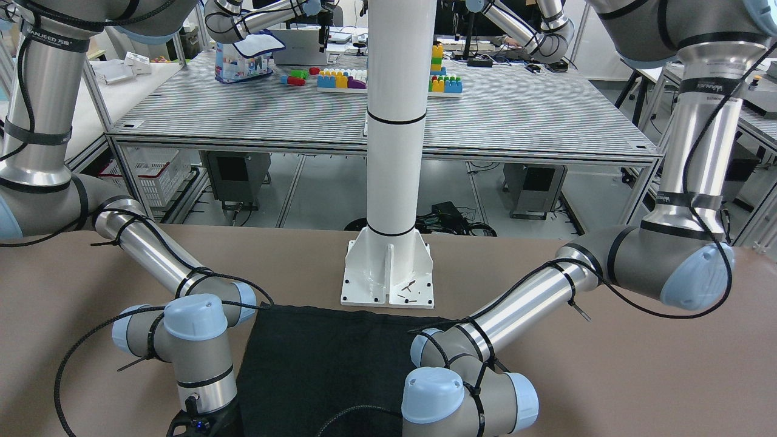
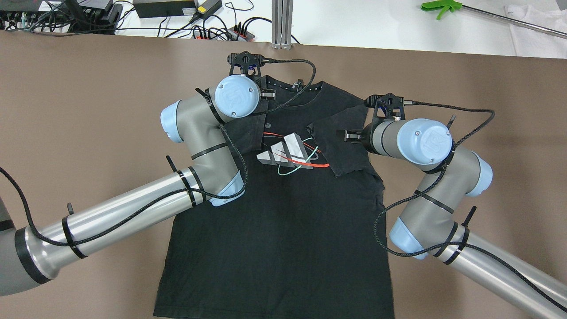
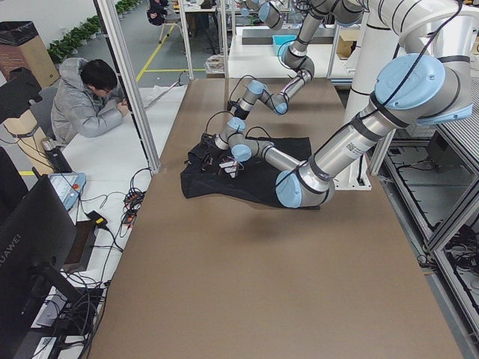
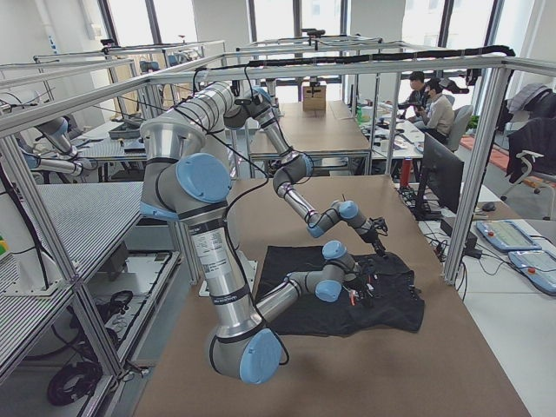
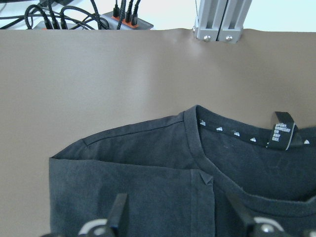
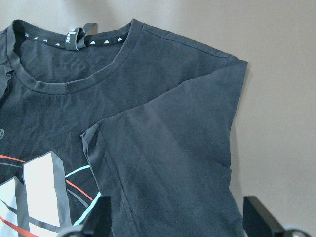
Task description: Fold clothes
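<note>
The clothes are one black T-shirt (image 2: 283, 230) lying flat on the brown table (image 2: 88, 88), chest print up and collar toward the far edge. Both sleeves are folded inward over the chest. In the left wrist view my left gripper (image 5: 177, 219) hovers open over the folded left sleeve (image 5: 123, 182), with nothing between its fingers. My right gripper (image 6: 177, 222) is also open, above the folded right sleeve (image 6: 168, 158). From overhead, each gripper's fingertips show beside its wrist. The front-facing view shows only the shirt's lower part (image 1: 315, 364) between the two arms.
The white robot pedestal (image 1: 388, 273) stands at the shirt's hem end. Cables and power strips (image 2: 133, 13) and an aluminium post (image 2: 282, 22) line the table's far edge. A person (image 3: 90, 105) sits beyond that edge. Bare brown table flanks the shirt.
</note>
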